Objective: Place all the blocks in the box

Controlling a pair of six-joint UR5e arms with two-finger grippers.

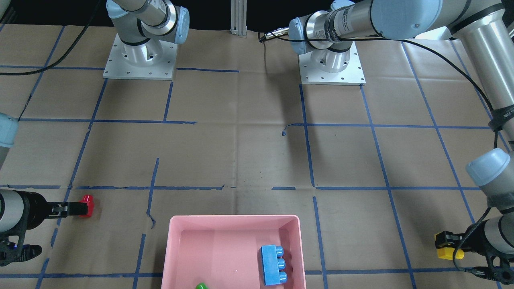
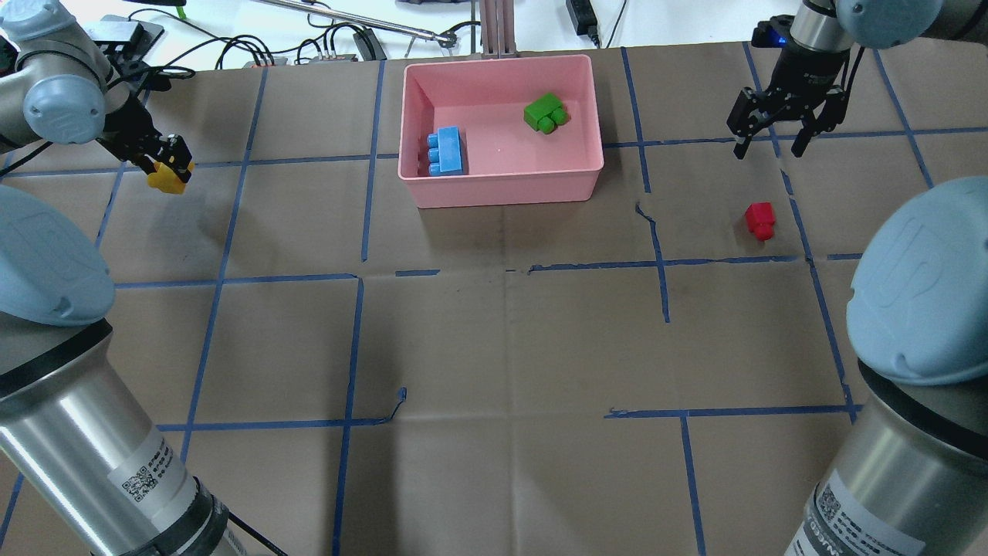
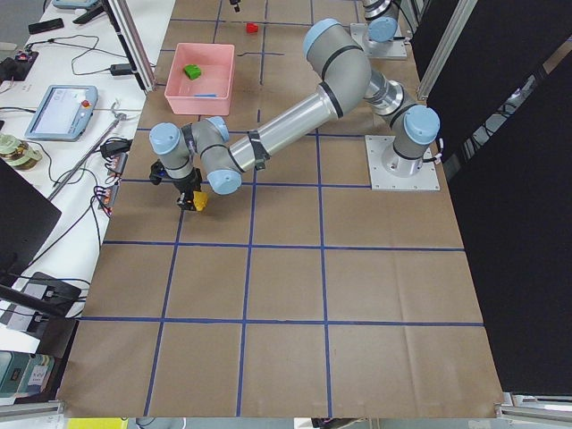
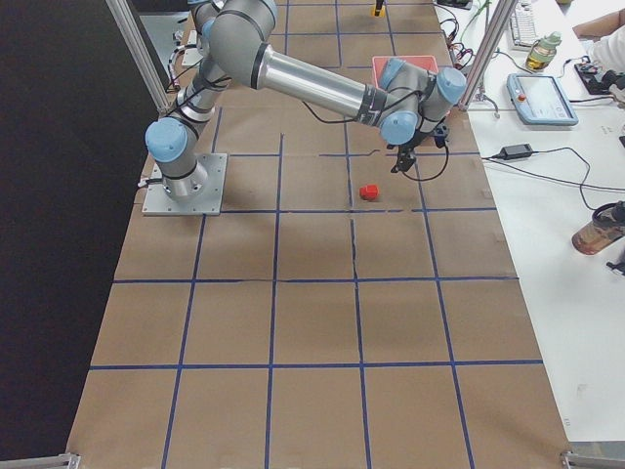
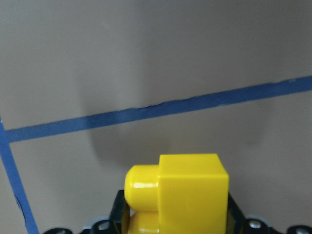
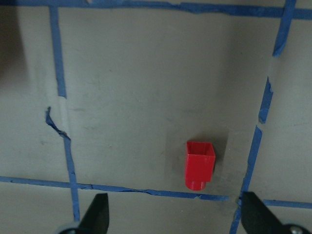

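Observation:
The pink box (image 2: 502, 184) stands at the far middle of the table. The blue brick (image 2: 448, 150) and the green brick (image 2: 546, 113) lie inside it. My left gripper (image 2: 171, 168) is shut on the yellow brick (image 5: 183, 195) and holds it above the table, left of the box. The red brick (image 2: 759, 219) lies on the table to the right of the box. My right gripper (image 2: 768, 150) hangs open and empty above the table just beyond the red brick, which shows between its fingers in the right wrist view (image 6: 199, 163).
Brown paper with blue tape lines covers the table. An aluminium post (image 2: 494, 31) and cables (image 2: 324, 46) stand just beyond the box at the far edge. The two arm bases (image 1: 140, 56) are on the robot's side.

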